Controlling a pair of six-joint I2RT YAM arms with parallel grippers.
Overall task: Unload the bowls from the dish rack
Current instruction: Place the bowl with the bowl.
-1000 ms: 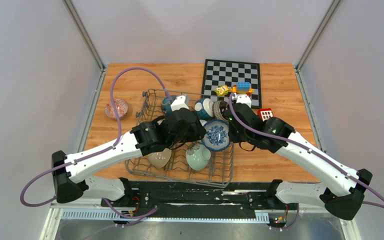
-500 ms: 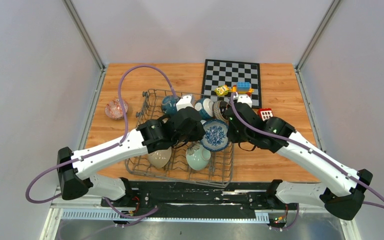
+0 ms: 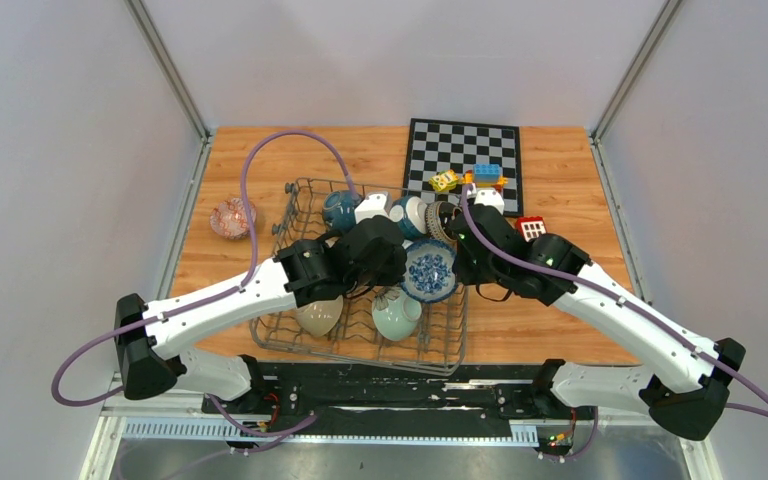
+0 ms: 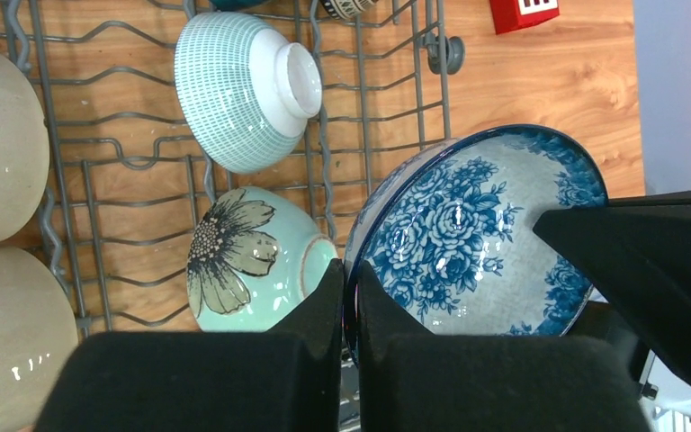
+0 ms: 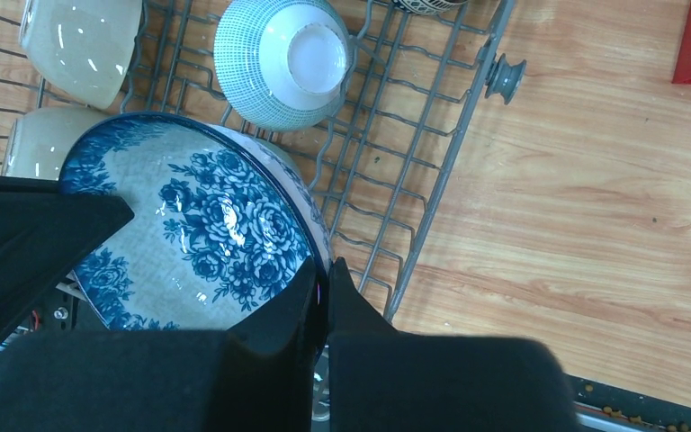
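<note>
Facing upward: blue-and-white bowl (image 3: pixel 431 270).

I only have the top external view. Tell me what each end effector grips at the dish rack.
Observer: In the left wrist view, the left end effector pinches the blue floral bowl by its rim.
Operator: Now the right one.
Observer: Its own camera shows the right end effector shut on the same rim, opposite side.
Operator: Report the neighbouring bowl.
Observer: A pale green bowl with a dark painted flower, on its side in the dish rack.
</note>
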